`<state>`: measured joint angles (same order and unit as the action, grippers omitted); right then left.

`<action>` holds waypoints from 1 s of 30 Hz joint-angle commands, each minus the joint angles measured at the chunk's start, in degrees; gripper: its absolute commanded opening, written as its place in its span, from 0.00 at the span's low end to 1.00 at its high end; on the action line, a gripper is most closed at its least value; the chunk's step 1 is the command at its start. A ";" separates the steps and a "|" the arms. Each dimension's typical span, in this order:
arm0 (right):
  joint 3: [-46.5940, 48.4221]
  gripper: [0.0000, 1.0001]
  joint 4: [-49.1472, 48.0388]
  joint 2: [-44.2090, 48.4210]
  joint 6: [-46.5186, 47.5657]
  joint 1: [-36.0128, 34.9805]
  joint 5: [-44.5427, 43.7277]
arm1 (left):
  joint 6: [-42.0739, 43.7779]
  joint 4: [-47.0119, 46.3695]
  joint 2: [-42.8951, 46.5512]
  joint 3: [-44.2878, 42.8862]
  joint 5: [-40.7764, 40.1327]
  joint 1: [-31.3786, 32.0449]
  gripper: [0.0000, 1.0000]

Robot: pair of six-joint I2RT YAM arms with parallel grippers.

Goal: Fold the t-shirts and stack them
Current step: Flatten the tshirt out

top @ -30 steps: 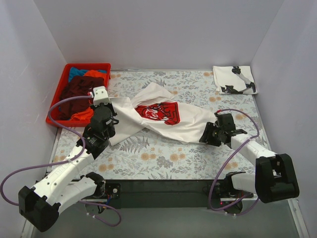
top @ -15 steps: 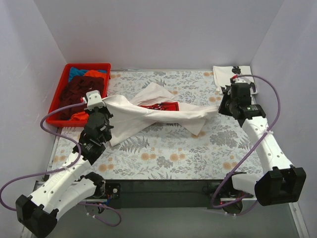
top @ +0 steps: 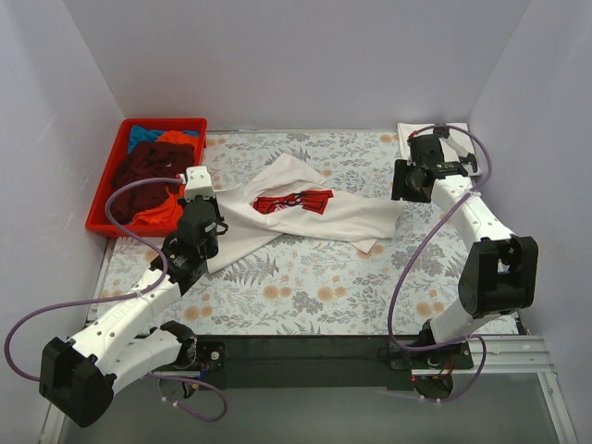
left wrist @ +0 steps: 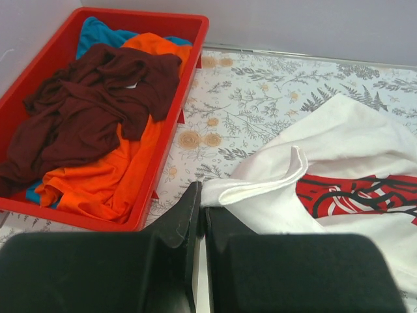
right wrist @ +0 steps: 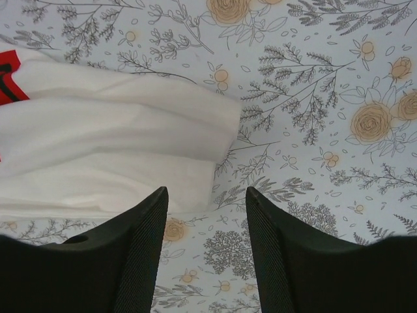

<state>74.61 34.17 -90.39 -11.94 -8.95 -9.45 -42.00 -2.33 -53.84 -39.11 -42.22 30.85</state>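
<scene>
**Limp cloth, held at one end only**

You have the white t-shirt [top: 314,217] with the red print lying bunched across the middle of the table [top: 305,287], part of its print buried in a fold. Your left pincer [left wrist: 202,195] is closed tight on a rolled edge at the shirt's left end, near the red crate [top: 157,122]. Your right pincer [right wrist: 206,192] has its fingers wide apart with nothing between them. It is poised over the shirt's right end, where the cloth lies doubled in soft layers.

Treat this as light, limp and a little stretchy. It has no stiffness, so whatever you don't hold will likely sag, drag on the table and crease where it pleases. It won't break, and a firm pinch should keep it, but a thin bite on one layer may pull free under tension.

I'd take the right end at a corner or hem rather than the bulging middle, and check that you have only the layers you want. Then draw gently against the left hold to spread it flat.

The folded white tee [top: 416,141] with black print sits at the far right corner, partly hidden by your right arm. The maroon tee [left wrist: 98,91], orange tee [left wrist: 111,176] and blue tee [left wrist: 98,32] lie in the crate at far left.
</scene>
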 commanded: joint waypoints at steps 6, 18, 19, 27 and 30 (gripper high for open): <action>-11.84 0.58 -6.65 8.21 1.13 0.69 2.59 | -1.16 0.75 0.67 -2.37 1.08 -0.35 0.00; -32.41 0.62 -28.54 11.20 -5.37 8.34 23.59 | -1.24 0.83 0.76 -2.28 1.08 -0.44 0.00; -33.90 0.64 -30.03 10.85 -5.80 10.08 24.39 | -1.33 0.83 0.76 -2.28 1.08 -0.44 0.00; -37.34 0.67 -43.21 5.41 -11.07 11.24 30.90 | -1.33 0.75 1.11 -2.28 1.26 -0.88 0.00; -37.26 0.63 -45.24 1.98 -12.39 11.32 32.56 | -1.33 0.75 1.20 -2.28 1.35 -0.97 0.00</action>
<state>37.67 -4.23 -86.08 -21.58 2.22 19.40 -42.89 -1.48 -53.93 -39.29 -41.06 30.30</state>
